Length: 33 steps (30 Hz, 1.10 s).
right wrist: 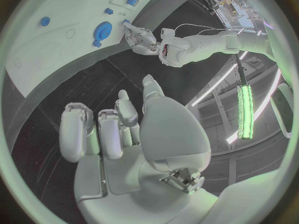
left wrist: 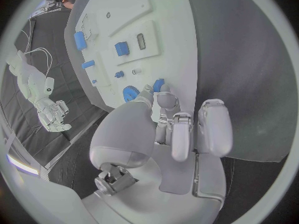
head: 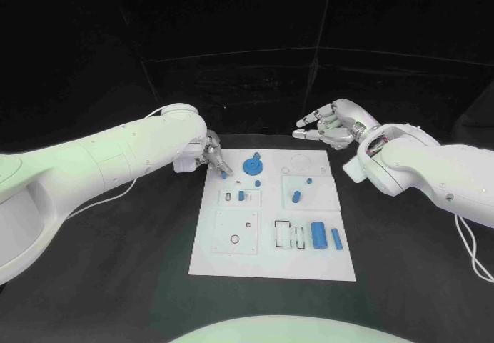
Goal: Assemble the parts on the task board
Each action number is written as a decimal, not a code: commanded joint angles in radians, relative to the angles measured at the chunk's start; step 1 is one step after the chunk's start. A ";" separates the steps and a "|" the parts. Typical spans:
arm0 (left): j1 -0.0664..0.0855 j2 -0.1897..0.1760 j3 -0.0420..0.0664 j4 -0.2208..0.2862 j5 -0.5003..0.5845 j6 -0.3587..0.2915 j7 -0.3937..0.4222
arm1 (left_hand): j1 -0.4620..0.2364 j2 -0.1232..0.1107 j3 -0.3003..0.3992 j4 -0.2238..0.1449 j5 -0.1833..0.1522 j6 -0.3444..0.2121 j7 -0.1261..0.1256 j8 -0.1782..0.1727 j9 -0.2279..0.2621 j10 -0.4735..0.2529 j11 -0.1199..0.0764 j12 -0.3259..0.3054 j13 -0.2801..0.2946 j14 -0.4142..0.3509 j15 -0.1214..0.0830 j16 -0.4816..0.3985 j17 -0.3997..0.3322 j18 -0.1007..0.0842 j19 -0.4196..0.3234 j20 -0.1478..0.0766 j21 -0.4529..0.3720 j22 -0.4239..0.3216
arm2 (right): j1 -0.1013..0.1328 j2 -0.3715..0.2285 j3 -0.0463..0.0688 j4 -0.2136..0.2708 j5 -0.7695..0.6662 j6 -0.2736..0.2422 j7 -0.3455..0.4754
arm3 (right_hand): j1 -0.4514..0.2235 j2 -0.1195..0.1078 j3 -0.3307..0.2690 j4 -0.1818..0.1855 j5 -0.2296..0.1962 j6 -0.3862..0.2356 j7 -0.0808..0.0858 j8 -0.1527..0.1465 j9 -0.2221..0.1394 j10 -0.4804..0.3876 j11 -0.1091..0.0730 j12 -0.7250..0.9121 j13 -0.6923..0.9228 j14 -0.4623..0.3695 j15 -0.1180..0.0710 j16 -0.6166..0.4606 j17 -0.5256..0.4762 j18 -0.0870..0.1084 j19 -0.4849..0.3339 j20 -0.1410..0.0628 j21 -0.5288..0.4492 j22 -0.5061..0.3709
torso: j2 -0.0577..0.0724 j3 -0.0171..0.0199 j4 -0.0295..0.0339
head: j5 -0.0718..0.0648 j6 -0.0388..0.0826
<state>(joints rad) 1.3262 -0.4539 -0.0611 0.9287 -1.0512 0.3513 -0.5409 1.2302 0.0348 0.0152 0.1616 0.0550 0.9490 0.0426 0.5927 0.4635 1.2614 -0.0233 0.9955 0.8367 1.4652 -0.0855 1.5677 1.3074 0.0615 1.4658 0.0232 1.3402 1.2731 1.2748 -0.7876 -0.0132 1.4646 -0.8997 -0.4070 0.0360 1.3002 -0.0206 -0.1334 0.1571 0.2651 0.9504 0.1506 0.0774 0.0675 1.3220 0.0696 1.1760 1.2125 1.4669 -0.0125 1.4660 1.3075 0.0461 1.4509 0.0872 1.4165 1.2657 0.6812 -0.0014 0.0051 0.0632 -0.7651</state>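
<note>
While pinched, small blue part [head: 223, 174] meets left fingers [head: 214, 158].

Two smooth, rounded white arm shells are seen, each ended by a silver-grey hand: the left hand [head: 210, 154] and the right hand [head: 330, 122]. Thin pale cables are trailed beneath both arms.
</note>
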 commanded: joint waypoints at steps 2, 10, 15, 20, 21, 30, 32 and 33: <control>0.001 0.001 0.000 0.002 -0.001 0.010 0.015 | 0.024 0.011 0.015 -0.018 0.001 0.005 -0.003 -0.001 -0.004 0.005 -0.008 0.000 0.000 0.106 -0.006 0.003 0.263 0.002 0.014 -0.006 0.006 0.003 | 0.002 0.001 0.001 0.000 0.001 0.006 0.009 | -0.003 0.010 -0.005 0.000 0.006 0.007 0.000 0.004 0.001 0.001 -0.007 0.001 0.001 0.065 -0.003 -0.003 0.090 0.016 -0.005 0.001 -0.004 0.000 | 0.000 0.0001 0.0002 | 0.002 -0.001; 0.001 -0.005 0.000 0.009 0.020 -0.007 0.032 | 0.103 0.051 0.099 -0.083 -0.002 0.009 -0.012 -0.004 -0.010 0.013 -0.017 0.000 0.001 0.106 -0.013 0.003 0.263 0.002 0.014 -0.011 0.006 0.005 | 0.002 0.002 0.001 -0.001 0.001 0.005 0.010 | -0.003 0.010 -0.005 0.000 0.006 0.007 0.000 0.004 0.001 0.001 -0.007 0.001 0.001 0.065 -0.003 -0.003 0.090 0.016 -0.005 0.001 -0.004 0.000 | 0.000 -0.0004 0.0010 | 0.003 -0.003; 0.001 -0.026 0.001 0.036 0.029 -0.042 0.051 | 0.113 0.044 0.185 -0.129 -0.002 0.005 -0.011 0.001 -0.003 0.020 -0.016 -0.009 -0.007 0.106 -0.011 0.003 0.263 0.003 0.012 -0.012 -0.002 -0.001 | 0.002 0.002 0.001 -0.001 0.001 0.005 0.011 | -0.002 0.012 -0.006 0.000 0.007 0.008 -0.001 0.004 0.001 0.002 -0.007 0.003 0.003 0.065 -0.003 -0.003 0.090 0.017 -0.005 0.001 -0.005 -0.001 | 0.000 -0.0002 0.0005 | 0.003 -0.003; 0.001 -0.064 0.001 0.087 0.046 -0.087 0.070 | 0.101 0.028 0.230 -0.148 -0.003 0.005 -0.011 0.004 0.002 0.025 -0.016 -0.012 -0.012 0.106 -0.011 0.003 0.263 0.003 0.012 -0.011 -0.003 0.000 | 0.002 0.000 0.001 -0.001 0.001 0.005 0.011 | -0.002 0.012 -0.006 0.000 0.007 0.008 -0.001 0.004 0.001 0.002 -0.007 0.003 0.003 0.065 -0.003 -0.003 0.090 0.017 -0.005 0.001 -0.005 -0.001 | -0.001 0.0005 0.0024 | 0.003 -0.004; 0.001 -0.072 0.001 0.101 0.050 -0.095 0.080 | 0.098 0.025 0.240 -0.152 -0.003 0.005 -0.011 0.004 0.003 0.026 -0.016 -0.012 -0.012 0.106 -0.011 0.003 0.263 0.003 0.013 -0.011 -0.003 0.001 | 0.002 0.000 0.001 -0.002 0.001 0.005 0.011 | -0.002 0.012 -0.006 0.000 0.007 0.008 -0.001 0.004 0.001 0.002 -0.007 0.003 0.003 0.065 -0.003 -0.003 0.090 0.017 -0.005 0.001 -0.005 -0.001 | -0.002 0.0007 0.0030 | 0.004 -0.004; -0.002 -0.148 -0.001 0.234 0.065 -0.187 0.121 | 0.067 -0.008 0.321 -0.176 -0.002 0.009 -0.011 0.009 0.009 0.037 -0.017 -0.012 -0.014 0.106 -0.011 0.003 0.263 0.002 0.016 -0.011 0.001 0.009 | 0.002 -0.002 0.001 -0.003 0.004 0.004 0.011 | -0.002 0.012 -0.006 0.000 0.007 0.008 -0.001 0.004 0.001 0.002 -0.007 0.002 0.002 0.065 -0.003 -0.003 0.089 0.016 -0.005 0.001 -0.005 0.000 | -0.002 0.0013 0.0054 | 0.008 -0.004; -0.008 -0.171 -0.001 0.277 0.066 -0.220 0.115 | 0.056 -0.020 0.347 -0.183 -0.001 0.011 -0.012 0.011 0.011 0.042 -0.017 -0.010 -0.013 0.106 -0.011 0.003 0.263 0.001 0.017 -0.011 0.003 0.013 | 0.002 -0.003 0.001 -0.003 0.005 0.004 0.011 | -0.002 0.012 -0.006 0.000 0.007 0.008 -0.001 0.004 0.001 0.002 -0.007 0.002 0.002 0.065 -0.003 -0.003 0.089 0.016 -0.005 0.001 -0.005 0.000 | -0.003 0.0020 0.0063 | 0.012 -0.003; -0.011 -0.181 -0.002 0.294 0.065 -0.234 0.113 | 0.052 -0.024 0.359 -0.186 -0.001 0.012 -0.012 0.011 0.012 0.044 -0.018 -0.009 -0.013 0.106 -0.011 0.003 0.263 0.001 0.018 -0.011 0.003 0.014 | 0.002 -0.003 0.001 -0.003 0.005 0.004 0.011 | -0.002 0.012 -0.006 0.000 0.007 0.008 -0.001 0.004 0.001 0.002 -0.007 0.002 0.002 0.065 -0.003 -0.003 0.089 0.016 -0.005 0.001 -0.005 0.000 | -0.003 0.0028 0.0075 | 0.012 -0.003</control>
<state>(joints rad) 1.3172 -0.6267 -0.0627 1.2012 -1.0008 0.2013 -0.4508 1.2813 0.0178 0.2542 0.0894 0.0504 0.9563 0.0353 0.5974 0.4755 1.2999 -0.0400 0.9883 0.8231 1.4652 -0.0929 1.5677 1.3074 0.0615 1.4657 0.0162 1.3401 1.2856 1.2747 -0.7899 -0.0132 1.4607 -0.8989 -0.4060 0.0380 1.3002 -0.0206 -0.1334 0.1571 0.2699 0.9504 0.1506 0.0774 0.0675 1.3219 0.0696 1.1760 1.2140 1.4669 -0.0125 1.4660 1.3074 0.0461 1.4509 0.0872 1.4165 1.2658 0.6786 0.0000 0.0107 0.0732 -0.7686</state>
